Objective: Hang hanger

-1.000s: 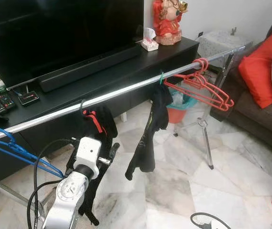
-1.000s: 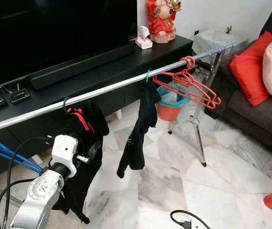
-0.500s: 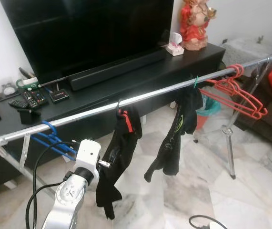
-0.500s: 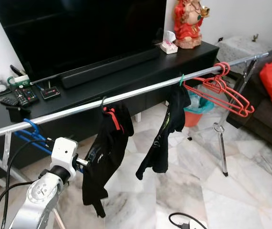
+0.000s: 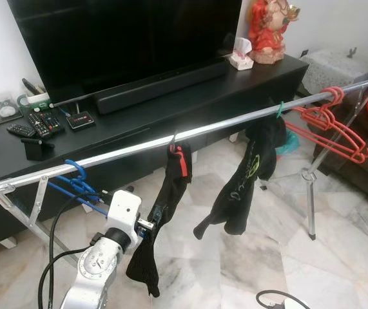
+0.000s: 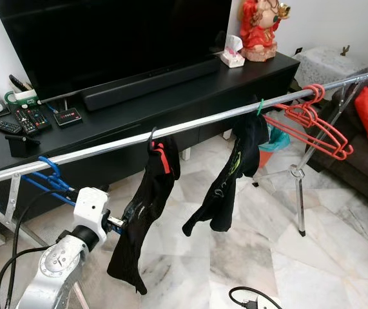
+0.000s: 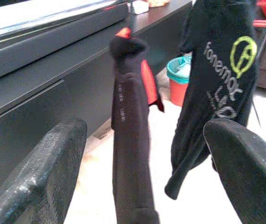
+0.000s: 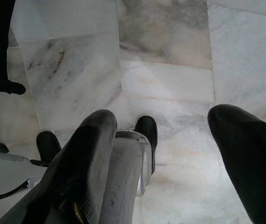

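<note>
Two black garments hang on hangers from the long silver metal rail [image 5: 235, 123] that crosses the room. The nearer one, a black garment with a red collar patch [image 7: 132, 140], hangs straight ahead of the left tool [image 7: 146, 177], whose two black fingers [image 7: 44, 172] stand wide apart on either side of it and grip nothing. Its thin dark wire hanger hook [image 5: 172, 139] is over the rail above the tool. Beyond it and off to one side hangs the black garment with yellow-green lettering [image 7: 223, 88]. The cloth looks soft and light, so it would fold and slide in a grip; the hanger itself seems stiff and thin, and the neck just under the hook is probably the surest place to take hold. The right tool [image 8: 165, 154] points down at the white marble floor [image 8: 170, 60] with its fingers spread and empty. Blue plastic hangers [image 5: 74, 187] and red plastic hangers [image 5: 332, 125] sit toward the rail's two ends.
</note>
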Tool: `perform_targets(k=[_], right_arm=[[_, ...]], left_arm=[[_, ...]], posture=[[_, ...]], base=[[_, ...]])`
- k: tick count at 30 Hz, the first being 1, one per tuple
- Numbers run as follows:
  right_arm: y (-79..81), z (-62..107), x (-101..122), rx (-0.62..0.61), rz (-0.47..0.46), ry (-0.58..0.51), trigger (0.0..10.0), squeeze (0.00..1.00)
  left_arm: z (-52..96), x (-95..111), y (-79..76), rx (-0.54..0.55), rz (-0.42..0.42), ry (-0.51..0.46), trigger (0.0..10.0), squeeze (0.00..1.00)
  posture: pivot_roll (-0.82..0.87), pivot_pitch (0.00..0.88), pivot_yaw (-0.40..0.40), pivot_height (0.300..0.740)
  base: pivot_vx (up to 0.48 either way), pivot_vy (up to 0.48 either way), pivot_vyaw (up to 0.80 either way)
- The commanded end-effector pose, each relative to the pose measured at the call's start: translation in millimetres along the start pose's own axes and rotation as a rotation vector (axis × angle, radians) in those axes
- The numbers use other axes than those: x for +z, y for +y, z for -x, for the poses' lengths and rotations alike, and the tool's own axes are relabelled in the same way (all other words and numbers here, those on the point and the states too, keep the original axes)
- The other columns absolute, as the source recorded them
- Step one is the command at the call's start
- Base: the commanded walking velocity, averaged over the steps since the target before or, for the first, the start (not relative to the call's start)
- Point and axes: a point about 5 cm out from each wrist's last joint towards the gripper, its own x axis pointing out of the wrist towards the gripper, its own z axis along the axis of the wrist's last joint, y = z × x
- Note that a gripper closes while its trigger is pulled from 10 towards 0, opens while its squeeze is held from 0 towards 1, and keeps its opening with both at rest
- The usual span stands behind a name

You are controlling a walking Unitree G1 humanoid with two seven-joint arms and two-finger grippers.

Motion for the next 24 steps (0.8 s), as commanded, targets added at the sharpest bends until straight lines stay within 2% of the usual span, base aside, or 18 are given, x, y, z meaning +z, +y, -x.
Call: perform_targets(k=[1,5,24], right_arm=[[-0.4,0.5,-1.5,-0.007,-0.012,0.002,10.0,0.0],[0.3,0.3,-1.1,-0.004,-0.014,0.001,10.0,0.0],[2.0,-0.4,0.4,0.003,-0.016,0.0,10.0,0.0]], left_arm=[[-1.1,5.7,0.3,0.004,-0.014,-0.01,10.0,0.0],[-0.2,4.7,1.9,0.005,-0.006,-0.006,10.0,0.0],[0.5,3.5,7.8,0.026,-0.019,0.008,10.0,0.0]], posture=[[0.07,0.0,0.006,0.74],[0.07,0.0,0.009,0.74],[0.08,0.0,0.012,0.74]], base=[[0.0,0.0,0.0],[0.193,0.0,0.0],[0.0,0.0,0.0]])
